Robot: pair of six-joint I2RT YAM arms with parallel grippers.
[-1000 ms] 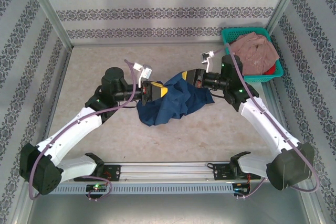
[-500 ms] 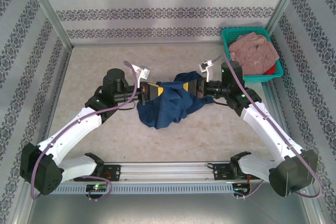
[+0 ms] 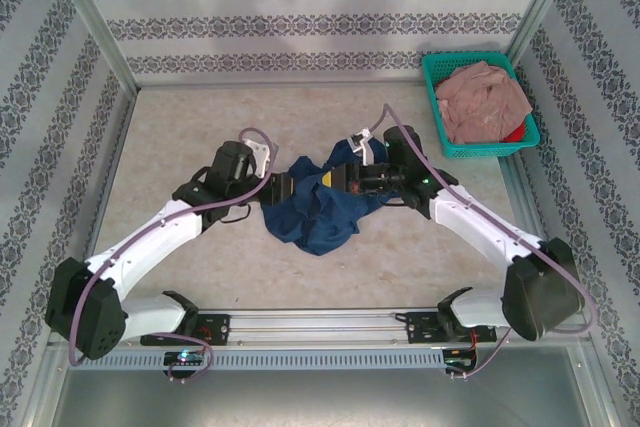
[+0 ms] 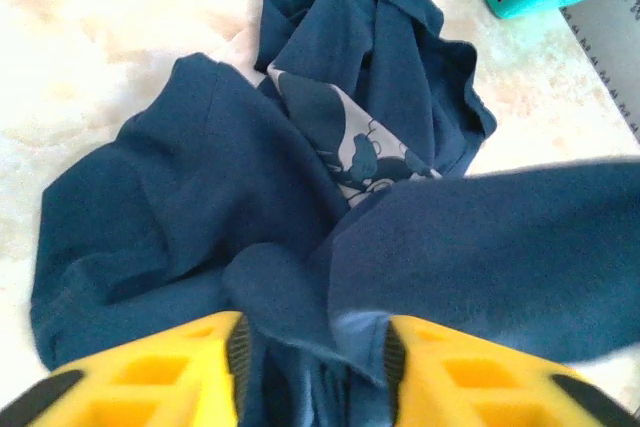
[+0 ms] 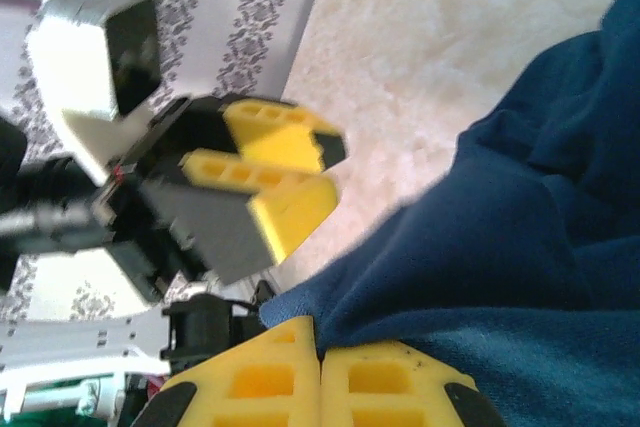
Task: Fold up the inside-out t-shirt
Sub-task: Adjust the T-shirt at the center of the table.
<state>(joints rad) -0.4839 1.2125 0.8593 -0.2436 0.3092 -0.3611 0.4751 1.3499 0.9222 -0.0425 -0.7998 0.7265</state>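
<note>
Navy t-shirt (image 3: 320,212) lies crumpled mid-surface (image 3: 180,117), bunched between my two arms, one edge raised toward the right side. My left fingers (image 4: 180,372) stand partly apart. A fold of the shirt sits in the gap, not squeezed as far as the wrist view lets me judge. My right fingers (image 5: 260,382) are pressed together, tips pinching a thin edge of the cloth. Left wrist view: a grey printed patch (image 4: 360,152) shows among the folds. Teal basket (image 3: 478,150) at the far right corner, well apart from the shirt, holds a pink garment (image 3: 485,97).
</note>
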